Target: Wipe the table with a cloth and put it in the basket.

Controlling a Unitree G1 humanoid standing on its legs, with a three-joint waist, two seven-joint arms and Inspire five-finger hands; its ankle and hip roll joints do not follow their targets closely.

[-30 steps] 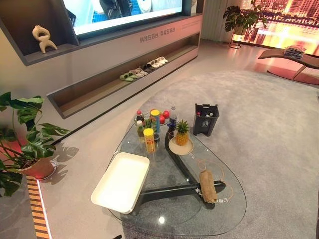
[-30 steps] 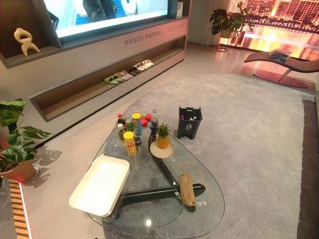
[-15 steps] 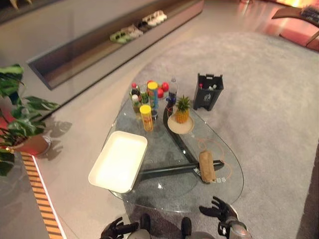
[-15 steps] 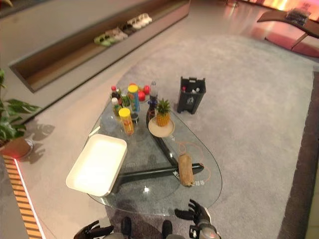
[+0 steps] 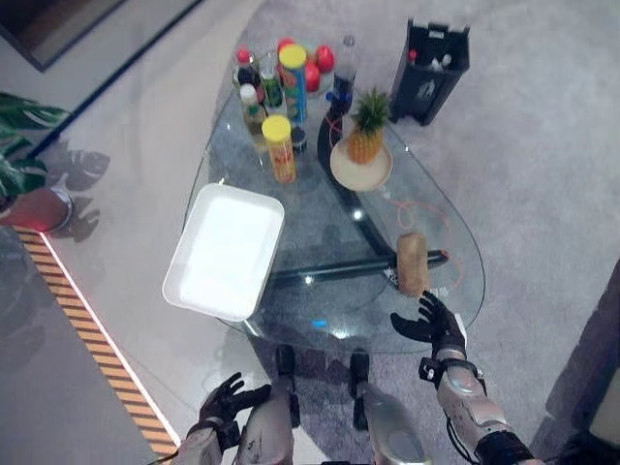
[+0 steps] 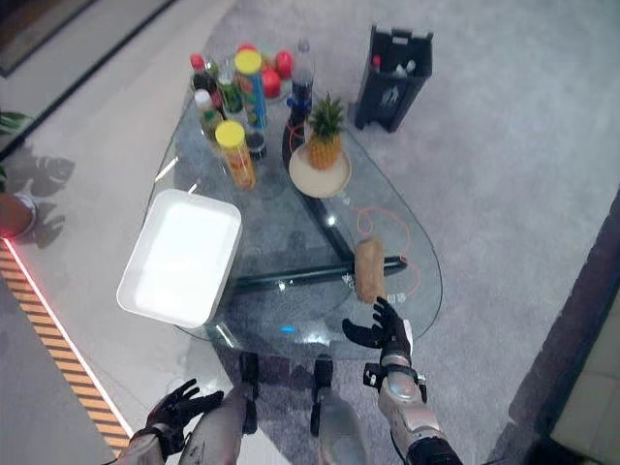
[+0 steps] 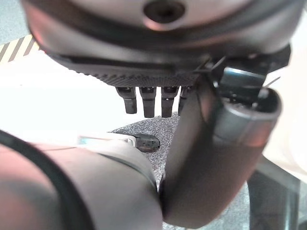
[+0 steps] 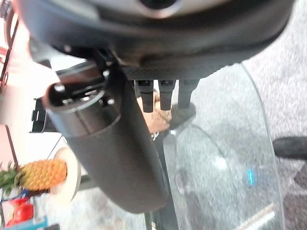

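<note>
A rolled tan cloth [image 5: 412, 263] lies on the right side of the glass table [image 5: 334, 320], apart from everything else. My right hand [image 5: 431, 320] hovers over the table's near right edge just short of the cloth, open with fingers spread and holding nothing. In the right wrist view the cloth [image 8: 160, 122] shows just past the fingertips. A white rectangular basket [image 5: 225, 250] sits on the table's left side, empty. My left hand [image 5: 225, 399] hangs low at the near left, short of the table edge, open and empty.
A pineapple on a plate [image 5: 363, 145] stands beyond the cloth. Several bottles and cans [image 5: 281, 87] cluster at the far end. A black bin [image 5: 431, 58] stands on the carpet past the table. A potted plant [image 5: 29, 165] is at the left.
The camera has tilted down, so the whole scene shifted. Both hands have come into view, and the right hand has risen over the table's near edge towards the cloth.
</note>
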